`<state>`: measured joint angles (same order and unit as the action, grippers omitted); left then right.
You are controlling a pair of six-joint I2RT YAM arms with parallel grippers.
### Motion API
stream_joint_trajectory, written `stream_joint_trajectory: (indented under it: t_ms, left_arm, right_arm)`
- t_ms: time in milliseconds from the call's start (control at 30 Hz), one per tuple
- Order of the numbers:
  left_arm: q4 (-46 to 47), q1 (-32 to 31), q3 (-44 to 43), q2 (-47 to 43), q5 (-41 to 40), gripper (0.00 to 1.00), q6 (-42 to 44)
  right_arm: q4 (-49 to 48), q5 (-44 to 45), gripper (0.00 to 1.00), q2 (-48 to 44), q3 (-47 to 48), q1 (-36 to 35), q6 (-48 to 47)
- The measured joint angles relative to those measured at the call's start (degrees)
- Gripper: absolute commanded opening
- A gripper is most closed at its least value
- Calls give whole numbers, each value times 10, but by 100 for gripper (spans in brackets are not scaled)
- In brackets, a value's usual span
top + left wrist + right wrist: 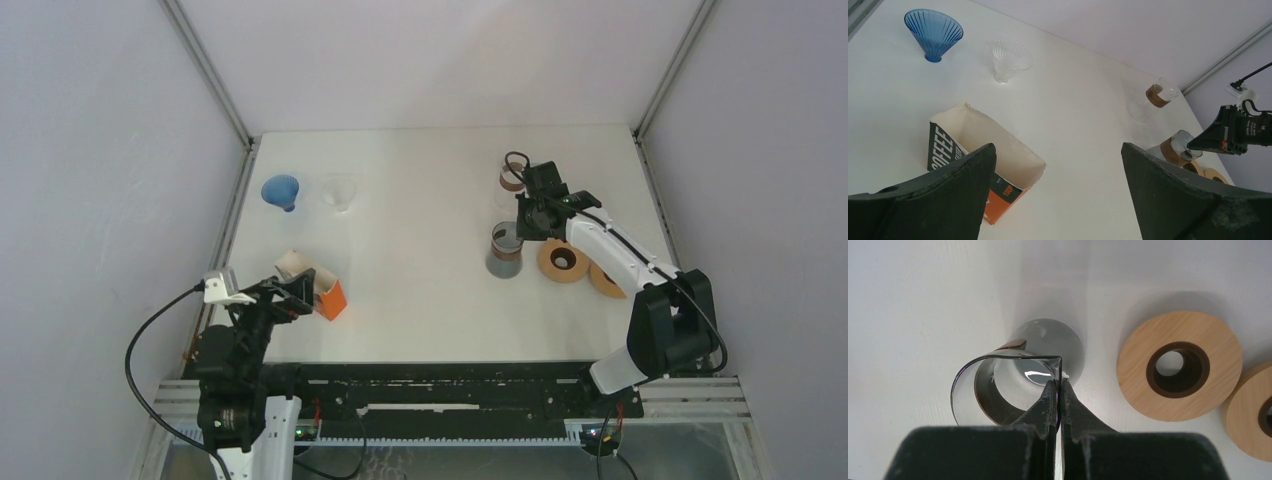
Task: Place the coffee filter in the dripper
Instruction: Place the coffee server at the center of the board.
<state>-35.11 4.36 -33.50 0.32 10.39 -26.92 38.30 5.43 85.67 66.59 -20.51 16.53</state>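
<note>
Grey walls box in a white surface (425, 300), and from my station the job looks barely begun: no filter is in either dripper. The blue dripper (282, 190) and the clear dripper (340, 192) stand mouth-up side by side at the far left, both bare inside. The coffee filter (293, 265), as I read the cream paper, sits in the open filter box (331, 299) near the left arm's base, well apart from both cones. So the whole pick, carry and seating remains to be done. The left arm is folded close to its base, its wrist tipped so the left claw (1058, 200) points level, high above the table, with its fingers spread wide and nothing between them. I judge it ready to reach in for a filter. The right arm stretches out across the right half, wrist bent down over a glass carafe (998, 390). The right claw (1060, 385) has its fingers pressed together at the carafe's lip; whether the thin glass wall is nipped between them I cannot tell. Two wooden rings (1135, 370) lie just beside that carafe, and a second carafe (512, 178) stands farther back.
</note>
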Motion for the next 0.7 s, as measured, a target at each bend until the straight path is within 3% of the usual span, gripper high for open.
stream_joint_trajectory:
  t_ms: [167,433,700]
  left_arm:
    - [0,0,0,0,3,100,0]
    - [1,0,0,0,1,100,0]
    - [5,0,0,5,-6,100,-3]
  right_arm:
    - [-15,-1,1,4,-5,-2,-5]
    - [-30,-13,33,3,-5,-2,-8]
    - [-37,-48,57,-25,-5,-3,0]
